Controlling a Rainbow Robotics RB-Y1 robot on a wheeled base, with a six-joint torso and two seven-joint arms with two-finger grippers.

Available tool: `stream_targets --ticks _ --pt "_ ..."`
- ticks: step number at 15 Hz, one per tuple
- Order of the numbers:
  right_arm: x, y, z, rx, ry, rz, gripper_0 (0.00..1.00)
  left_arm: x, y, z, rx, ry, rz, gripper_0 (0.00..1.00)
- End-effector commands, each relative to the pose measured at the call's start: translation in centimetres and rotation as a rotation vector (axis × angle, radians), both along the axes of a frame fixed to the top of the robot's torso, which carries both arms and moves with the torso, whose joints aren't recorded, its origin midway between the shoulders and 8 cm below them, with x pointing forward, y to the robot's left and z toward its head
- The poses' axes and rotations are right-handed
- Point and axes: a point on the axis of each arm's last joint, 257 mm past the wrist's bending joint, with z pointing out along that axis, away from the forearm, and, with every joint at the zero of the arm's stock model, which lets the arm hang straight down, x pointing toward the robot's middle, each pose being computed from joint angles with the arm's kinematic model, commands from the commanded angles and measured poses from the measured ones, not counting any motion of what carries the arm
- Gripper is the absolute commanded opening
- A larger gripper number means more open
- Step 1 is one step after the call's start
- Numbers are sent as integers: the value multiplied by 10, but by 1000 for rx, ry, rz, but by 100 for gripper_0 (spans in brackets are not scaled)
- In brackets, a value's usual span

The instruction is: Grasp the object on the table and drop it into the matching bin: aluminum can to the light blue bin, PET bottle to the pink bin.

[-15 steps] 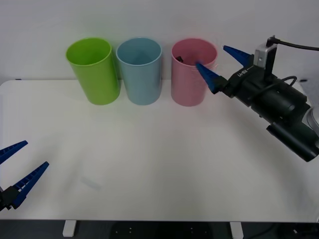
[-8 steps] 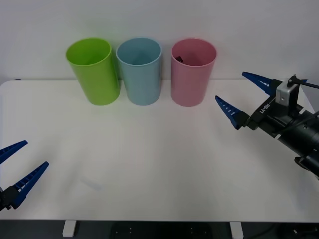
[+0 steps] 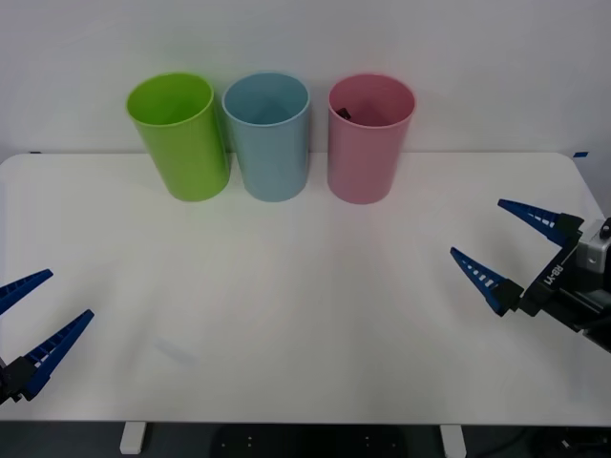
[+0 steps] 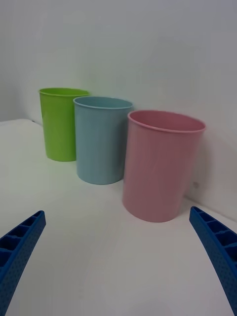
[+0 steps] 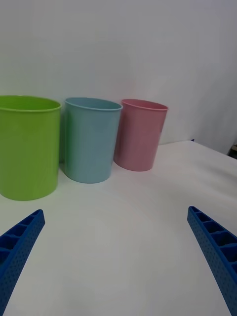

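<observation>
PET bottle [image 3: 345, 114] sits inside pink bin [image 3: 369, 139], far side. Right gripper [image 3: 510, 251] near-right, fingers spread, empty; left gripper [image 3: 33, 322] spread too. Little risk: a stray swing could tip bins.

The front view looks down from above the near edge of the table [image 3: 286, 286], facing the far wall. Both wrist views sit low over the tabletop, facing far; all three share the lime green bin [image 3: 179, 135], light blue bin [image 3: 269, 135] and pink bin [image 3: 368, 138].
</observation>
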Motion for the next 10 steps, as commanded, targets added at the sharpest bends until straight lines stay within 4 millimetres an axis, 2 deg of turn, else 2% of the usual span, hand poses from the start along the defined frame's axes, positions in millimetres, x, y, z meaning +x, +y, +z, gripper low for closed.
stream_targets --ticks 1,10 --pt "-10 -8 -10 19 30 -13 100 0 0 0 0 0 0 100" --pt "-31 -14 -27 50 77 -14 100 0 0 0 0 0 0 100"
